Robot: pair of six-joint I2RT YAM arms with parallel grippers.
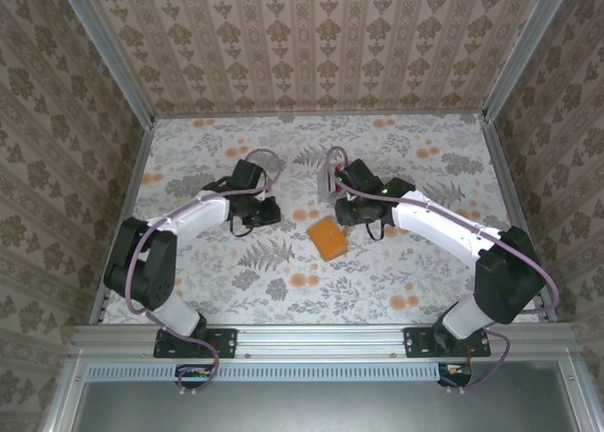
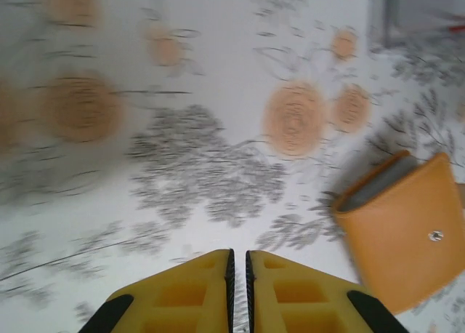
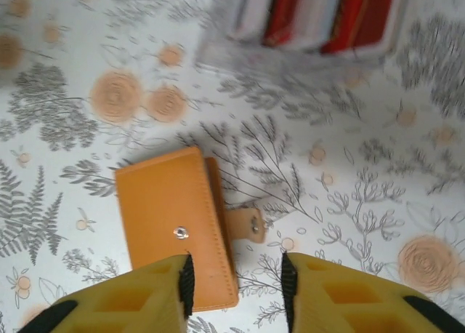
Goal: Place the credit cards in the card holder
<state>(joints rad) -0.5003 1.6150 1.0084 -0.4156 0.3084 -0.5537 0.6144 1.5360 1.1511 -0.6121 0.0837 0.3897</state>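
Tabletop under a grey and orange floral cloth, walled with patterned paper, seen from above. On the table [image 1: 217,290], two robot arms reach from the bottom edge toward the middle of the frame. The card holder [image 1: 327,238], a small orange rectangle, lies flat near the centre, between the two arms and a little below their tips. Its long axis runs steeply from upper left to lower right in this view.

The left gripper [image 2: 237,289] sits left of the holder and apart from it. In the left wrist view its yellow fingers are nearly closed, leaving only a narrow gap with the cloth showing through, and they hold nothing. The holder lies at the right edge of that frame, tilted, with a paler grey-blue lining showing along its upper left edge.

The right gripper [image 3: 236,289] hovers over the holder. In the right wrist view its jaws are spread apart, and the holder's lower right corner lies in the gap between them. Whether they touch it cannot be told. Here the holder's long axis runs almost top to bottom, leaning slightly left at the top. A metal snap stud [image 3: 181,233] marks its face, and a short strap tab [image 3: 247,225] sticks out from its right long edge, pointing right. A blurred clear rack [image 3: 312,17] with red strips stands at the upper right of that frame, well apart from the holder.
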